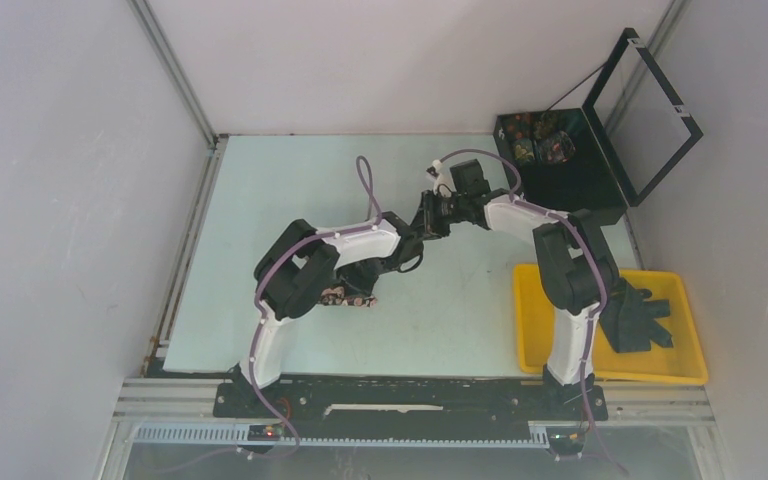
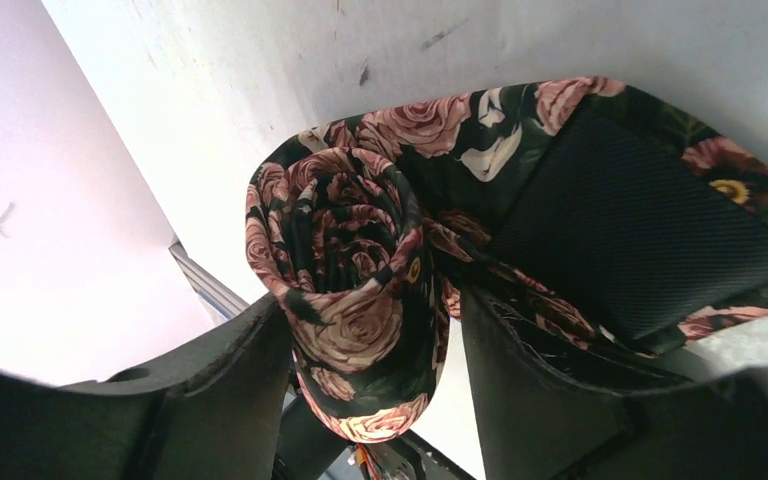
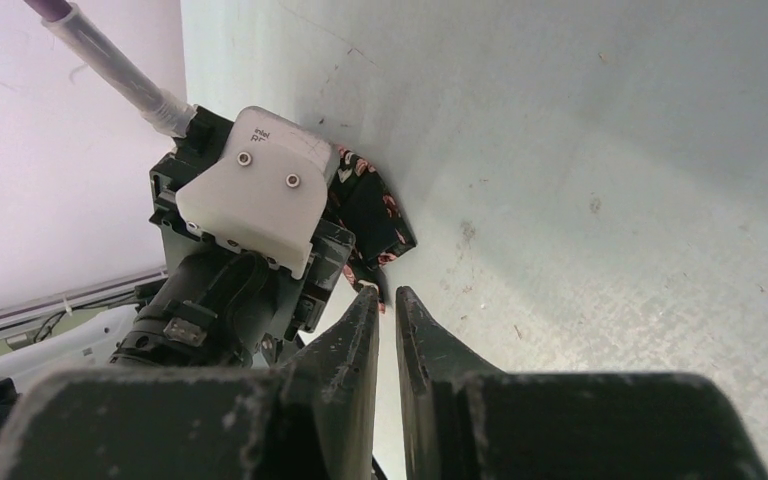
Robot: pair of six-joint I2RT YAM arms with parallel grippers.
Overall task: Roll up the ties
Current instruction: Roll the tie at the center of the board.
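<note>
So, a pale green table top (image 1: 260,180) is boxed in by plain white walls (image 1: 60,200), with a metal rail (image 1: 182,270) run along its left edge. A yellow tray (image 1: 532,345) is parked at the near right corner. Behind it, at the far right, a black box (image 1: 585,190) is set with its clear-panelled lid (image 1: 645,115) propped open.

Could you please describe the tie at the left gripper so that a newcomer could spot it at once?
On the pale green table, find the left gripper, left of centre. Between its fingers sits the tie, wound into a tight coil with its tail lying flat beside it. It is dark with pink roses, unlike the plain dark ties in the yellow tray at the right.
</note>
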